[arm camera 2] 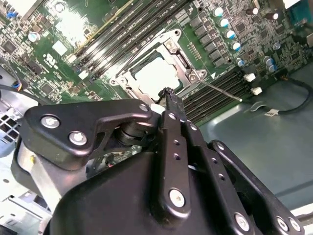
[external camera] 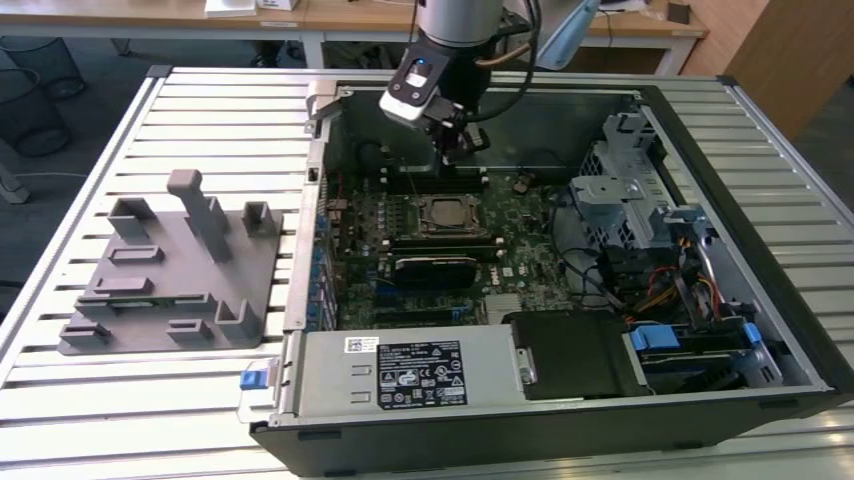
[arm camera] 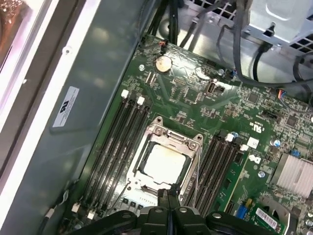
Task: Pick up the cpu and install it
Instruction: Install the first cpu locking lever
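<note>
The cpu is already seated in the socket, mid-board. The gripper is pressed together, empty, held just at the socket's 6 o'clock edge in the first wrist view.

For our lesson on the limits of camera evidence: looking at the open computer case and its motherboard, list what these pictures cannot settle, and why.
- Silvery square cpu: it lies in the metal-framed socket, but whether it is fully seated cannot be told in either wrist view.
- Black robot hand: in the second wrist view its own linkage covers the socket's near edge.
- Grey plastic fixture: in the exterior view its recesses are too small to check.
</note>
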